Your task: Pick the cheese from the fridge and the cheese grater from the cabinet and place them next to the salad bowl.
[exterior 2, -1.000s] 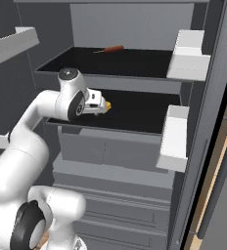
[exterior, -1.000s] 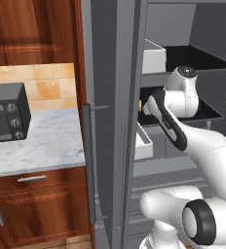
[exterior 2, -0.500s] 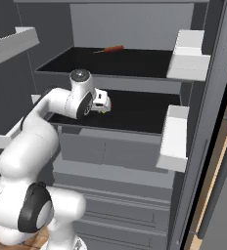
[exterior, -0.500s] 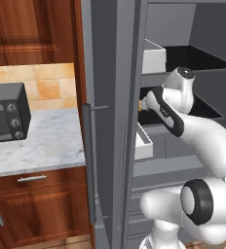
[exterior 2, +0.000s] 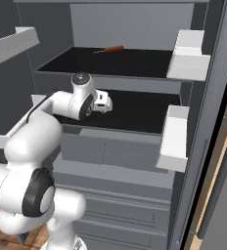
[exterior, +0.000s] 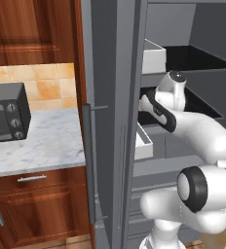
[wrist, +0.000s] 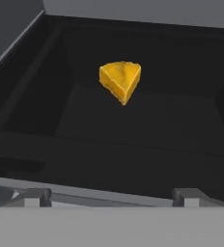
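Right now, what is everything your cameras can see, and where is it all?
cheese: one, yellow-orange wedge, on the dark fridge shelf ahead of the gripper, not touched.
fridge: one, grey, open, with dark shelves and white door bins.
thin stick-like item: one, reddish-brown, on the upper shelf; too small to identify.
fridge handle: one, dark vertical bar on the door edge.
toaster oven: one, black, on the marble counter at left.
counter: one, white-grey marble, over wooden base cabinets.
wall cabinet: one, reddish-brown wood, above the counter.
gripper: one, fingertips spread apart, holding nothing, at the shelf's front edge.
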Robot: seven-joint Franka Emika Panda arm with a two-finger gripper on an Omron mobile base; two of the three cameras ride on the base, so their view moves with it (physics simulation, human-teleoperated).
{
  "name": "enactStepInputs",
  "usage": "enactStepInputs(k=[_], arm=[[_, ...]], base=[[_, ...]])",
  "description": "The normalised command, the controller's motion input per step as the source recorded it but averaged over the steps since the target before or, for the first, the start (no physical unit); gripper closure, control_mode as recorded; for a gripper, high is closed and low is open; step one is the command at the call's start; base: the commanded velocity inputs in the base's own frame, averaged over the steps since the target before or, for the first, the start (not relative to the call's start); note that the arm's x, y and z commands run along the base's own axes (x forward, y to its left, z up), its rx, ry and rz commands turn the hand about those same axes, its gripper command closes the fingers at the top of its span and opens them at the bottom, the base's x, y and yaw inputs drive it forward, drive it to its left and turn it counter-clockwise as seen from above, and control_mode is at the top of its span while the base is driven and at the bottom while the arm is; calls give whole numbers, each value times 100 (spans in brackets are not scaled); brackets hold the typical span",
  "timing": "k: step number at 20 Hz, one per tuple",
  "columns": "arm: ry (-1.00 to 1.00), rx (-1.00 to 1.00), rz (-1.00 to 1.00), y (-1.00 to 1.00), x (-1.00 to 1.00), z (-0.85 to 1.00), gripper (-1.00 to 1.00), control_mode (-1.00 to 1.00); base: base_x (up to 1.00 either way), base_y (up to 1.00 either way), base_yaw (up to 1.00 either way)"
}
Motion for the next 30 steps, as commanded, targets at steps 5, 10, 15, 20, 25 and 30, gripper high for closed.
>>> enactStepInputs(k=[5,10,15,20,25,30], arm=[[-1,1,0,0,41,-19,-100,-100],[-1,3,0,0,47,-12,-100,-100],[-1,2,0,0,50,-13,-100,-100],[-2,0,0,0,47,-16,-100,-100],[-5,0,0,0,38,-16,-100,-100],[-5,0,0,0,36,-16,-100,-100]], base=[[0,0,0],[0,0,0],[0,0,0],[0,0,0],[0,0,0],[0,0,0]])
